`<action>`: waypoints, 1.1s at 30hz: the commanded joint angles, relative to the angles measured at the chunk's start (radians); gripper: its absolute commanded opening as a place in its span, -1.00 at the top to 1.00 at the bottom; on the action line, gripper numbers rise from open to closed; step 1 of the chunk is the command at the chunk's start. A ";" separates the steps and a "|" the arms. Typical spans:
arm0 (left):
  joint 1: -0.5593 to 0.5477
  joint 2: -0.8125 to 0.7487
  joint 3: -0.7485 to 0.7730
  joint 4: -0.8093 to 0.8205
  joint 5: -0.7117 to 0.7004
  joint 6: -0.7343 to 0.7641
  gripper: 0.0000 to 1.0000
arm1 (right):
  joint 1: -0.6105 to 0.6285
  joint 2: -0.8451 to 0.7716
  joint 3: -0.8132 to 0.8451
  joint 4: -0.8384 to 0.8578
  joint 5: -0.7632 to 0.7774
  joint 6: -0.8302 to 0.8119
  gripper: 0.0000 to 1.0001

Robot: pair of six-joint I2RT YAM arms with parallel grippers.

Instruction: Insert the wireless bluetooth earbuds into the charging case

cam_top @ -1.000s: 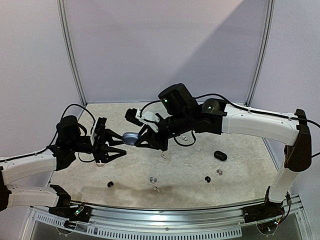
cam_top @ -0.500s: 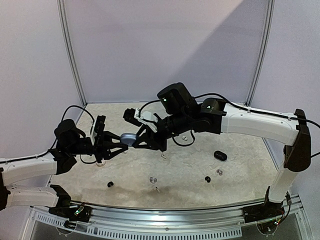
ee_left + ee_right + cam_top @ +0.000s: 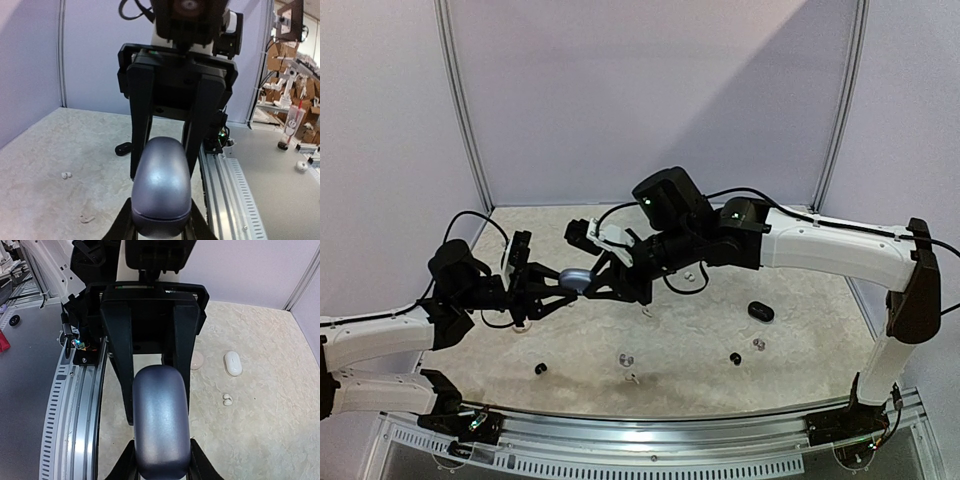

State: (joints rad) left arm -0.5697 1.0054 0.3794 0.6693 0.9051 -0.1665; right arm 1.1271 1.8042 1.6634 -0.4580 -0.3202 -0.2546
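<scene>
Well, I had the grey charging case (image 3: 577,276) caught between both my arms, off the table (image 3: 800,330) and over its left half. My left pincer (image 3: 561,288) was clamped on one end of the case, a finger pressed to either flank. My right pincer (image 3: 593,284) gripped the opposite end the same way, so the two faced each other nose to nose with the case bridging them. The lid was down, with a thin seam running round the body near my left pincer's end.

The earbuds (image 3: 626,358) lay loose on the table below, nearer my bases. A black bud (image 3: 540,368) lay toward the left and a pale pair (image 3: 632,377) close together near the middle. A second black bud (image 3: 735,358) lay toward the right, a greyish bud (image 3: 758,344) just beside it. A black case (image 3: 760,311) sat apart on the right side. From my right wrist I saw a white case (image 3: 233,363) lying on the table with a small white bud (image 3: 227,400) near it.
</scene>
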 commanded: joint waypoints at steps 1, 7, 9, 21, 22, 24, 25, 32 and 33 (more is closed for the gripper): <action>-0.022 -0.013 0.002 0.033 0.018 -0.006 0.87 | 0.003 0.029 0.028 0.009 0.026 0.008 0.95; -0.022 -0.012 0.001 0.020 0.016 0.022 1.00 | 0.003 0.027 0.030 0.034 0.079 0.033 0.16; -0.023 -0.014 -0.001 0.014 0.015 0.070 1.00 | 0.003 0.031 0.032 0.053 0.088 0.043 -0.06; -0.027 -0.025 0.015 -0.157 0.038 0.376 1.00 | 0.002 0.062 0.079 0.057 0.110 0.058 -0.24; -0.027 -0.025 0.015 -0.167 0.037 0.414 1.00 | 0.001 0.060 0.080 0.056 0.108 0.057 -0.24; -0.027 -0.023 0.016 -0.204 0.034 0.487 1.00 | -0.002 0.057 0.080 0.053 0.102 0.058 -0.23; -0.027 -0.022 0.016 -0.214 0.032 0.510 1.00 | -0.004 0.056 0.081 0.052 0.100 0.061 -0.22; -0.027 -0.020 0.023 -0.273 0.034 0.550 1.00 | -0.016 0.048 0.077 0.040 0.083 0.077 -0.21; -0.027 -0.022 0.022 -0.271 0.032 0.547 1.00 | -0.017 0.046 0.074 0.040 0.080 0.078 -0.21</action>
State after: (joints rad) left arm -0.5755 0.9874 0.3935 0.4831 0.8822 0.3222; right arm 1.1324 1.8549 1.6974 -0.4736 -0.2687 -0.2058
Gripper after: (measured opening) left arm 0.254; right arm 0.608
